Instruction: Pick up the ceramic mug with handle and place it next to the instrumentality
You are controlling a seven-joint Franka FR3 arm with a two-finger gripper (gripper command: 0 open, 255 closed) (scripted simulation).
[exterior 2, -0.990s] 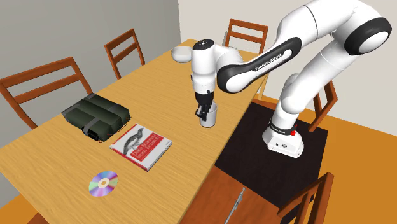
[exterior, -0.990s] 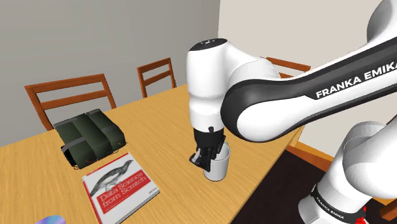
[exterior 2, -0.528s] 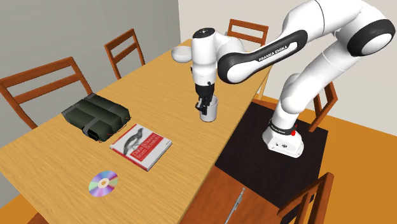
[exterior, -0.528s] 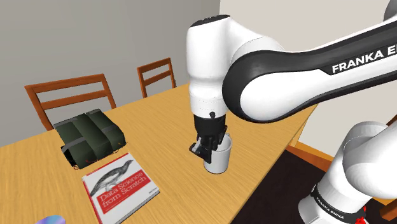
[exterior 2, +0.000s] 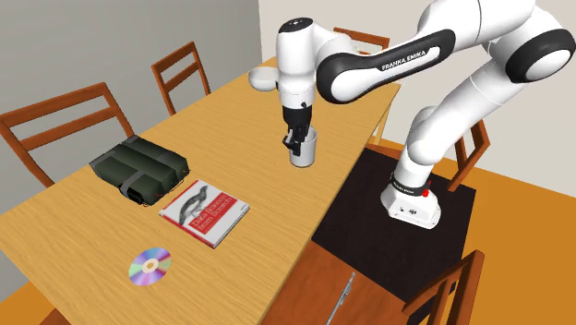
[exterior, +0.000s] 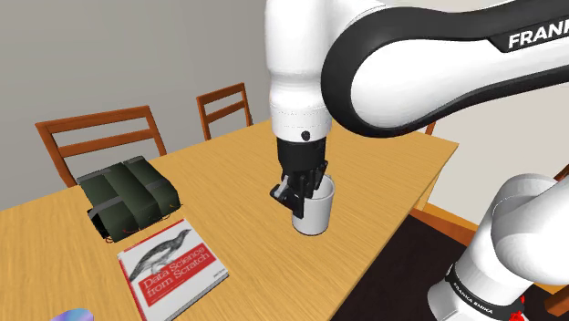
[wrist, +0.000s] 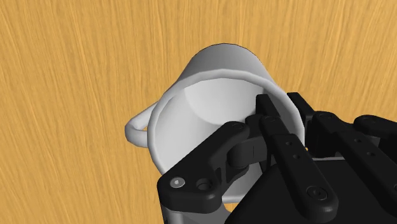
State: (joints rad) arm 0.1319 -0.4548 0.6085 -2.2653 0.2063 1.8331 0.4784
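A white mug [exterior: 313,212] with a side handle [wrist: 137,130] hangs a little above the wooden table [exterior: 219,164], near its edge on the stand's side. My black gripper [exterior: 301,187] comes down from above and is shut on the mug's rim, one finger inside the cup and one outside its wall. The second exterior view shows the mug [exterior 2: 303,152] under the gripper [exterior 2: 297,140], around the middle of the table's long edge. From the wrist, the mug [wrist: 210,83] is clasped in the gripper [wrist: 264,124], with bare wood below it.
A dark green case [exterior: 128,196], a red-and-white book [exterior: 171,264] and a CD [exterior 2: 150,265] lie along the table, away from the mug. A white bowl [exterior 2: 263,78] sits at the far end. Wooden chairs [exterior: 100,137] line the far side.
The gripper has risen with the mug in it, lifting the mug off the table and carrying it slightly toward the table's far end. The fingers stayed shut.
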